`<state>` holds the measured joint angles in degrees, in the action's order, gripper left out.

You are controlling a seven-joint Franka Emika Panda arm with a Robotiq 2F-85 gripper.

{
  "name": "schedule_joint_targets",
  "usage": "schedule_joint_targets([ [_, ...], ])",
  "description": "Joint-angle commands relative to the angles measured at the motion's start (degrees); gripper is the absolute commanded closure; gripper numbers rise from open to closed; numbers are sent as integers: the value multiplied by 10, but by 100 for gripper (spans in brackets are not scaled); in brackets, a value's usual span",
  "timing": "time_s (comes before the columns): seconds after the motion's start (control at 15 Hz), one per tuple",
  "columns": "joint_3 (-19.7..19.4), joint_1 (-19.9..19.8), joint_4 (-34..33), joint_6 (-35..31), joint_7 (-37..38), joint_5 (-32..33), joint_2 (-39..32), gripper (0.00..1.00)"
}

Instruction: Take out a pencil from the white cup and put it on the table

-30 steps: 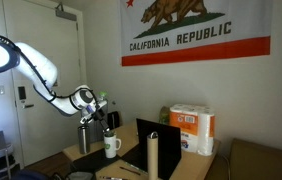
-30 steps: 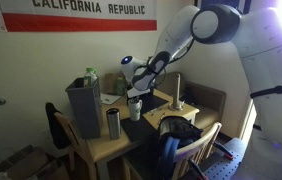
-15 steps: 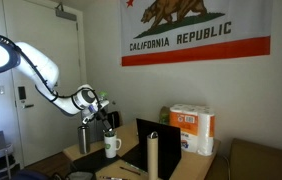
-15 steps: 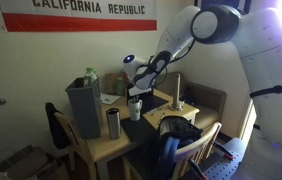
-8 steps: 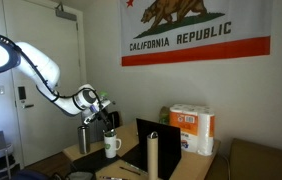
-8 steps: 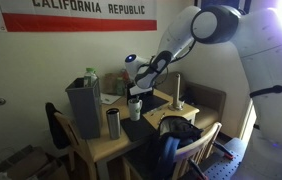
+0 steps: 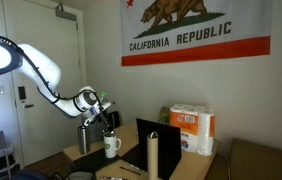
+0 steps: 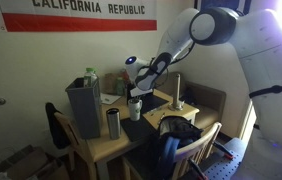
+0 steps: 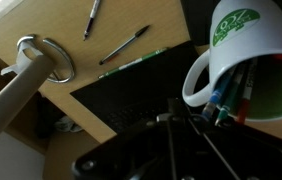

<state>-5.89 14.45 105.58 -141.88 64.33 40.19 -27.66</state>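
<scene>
Several pens and pencils [image 9: 237, 92] stand in the white cup [image 9: 249, 48], leaning against its wall with their tips up; which of them is a pencil I cannot tell. The cup bears a green mark on its side in the wrist view, and its handle [image 9: 192, 78] points toward the black laptop [image 9: 131, 100] that lies just beside it on the table [image 9: 131, 15].

The gripper [image 7: 105, 117] hangs right above the cup in both exterior views, at the end of the white arm [image 7: 41, 70] that reaches in over the tabletop. In the wrist view only dark, blurred parts of it show along the bottom edge, close over the cup's mouth. Its jaws are nearly shut; whether they have hold of anything thin, I cannot tell from any view.

Beyond the laptop from the cup, two dark pens [image 9: 124, 45] lie flat on the bare wood, apart from each other. Near them, also well away from the cup, stands a paper towel holder [image 9: 43, 58] with a ring base and a pale upright rod.

In an exterior view a steel tumbler [image 7: 84, 137] stands just beside the cup, taller than it. A pack of paper rolls [image 7: 193, 128] sits well away from the cup, past the laptop, under the California flag [image 7: 196, 30] on the wall. In an exterior view a grey box [image 8: 83, 105] stands near the cup [image 8: 135, 108].
</scene>
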Motion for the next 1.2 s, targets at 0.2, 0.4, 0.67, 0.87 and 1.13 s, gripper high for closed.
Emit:
schedule_joint_targets([
  [0.2, 2, 0, -4, -7, -7, 3, 7, 54],
  [0.4, 4, 0, -1, -6, -12, 3, 16, 32],
  [0.67, 9, -1, 6, -3, -23, -1, 27, 2],
  [0.87, 12, -4, 16, 6, -47, -7, 48, 0],
  [1.13, 13, -7, 25, 5, -65, -5, 73, 0],
])
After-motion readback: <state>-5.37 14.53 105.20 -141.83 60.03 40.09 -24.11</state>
